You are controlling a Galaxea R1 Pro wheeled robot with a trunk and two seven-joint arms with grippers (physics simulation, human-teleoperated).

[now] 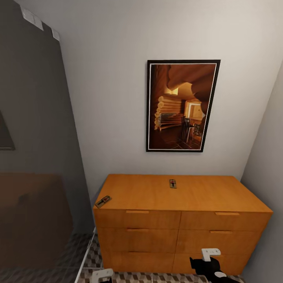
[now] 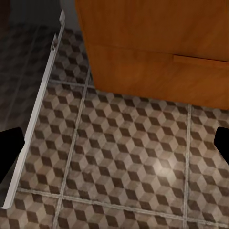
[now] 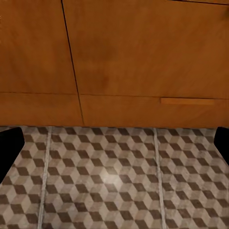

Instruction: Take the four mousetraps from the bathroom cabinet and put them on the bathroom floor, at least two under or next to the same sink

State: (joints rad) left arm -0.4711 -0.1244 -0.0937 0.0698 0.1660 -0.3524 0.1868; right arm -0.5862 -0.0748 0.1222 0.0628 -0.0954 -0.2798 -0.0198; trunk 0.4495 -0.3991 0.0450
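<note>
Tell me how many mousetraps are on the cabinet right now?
2. One mousetrap lies at the front left corner of the cabinet top, and the other mousetrap sits near the middle toward the back. Others may be hidden inside the drawers.

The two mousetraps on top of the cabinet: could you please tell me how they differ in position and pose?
The left mousetrap lies at the front left corner of the cabinet, turned diagonally. The middle mousetrap sits nearer the wall, around mid-width, lengthwise front to back. Both lie flat on the top, small and dark-wired.
</note>
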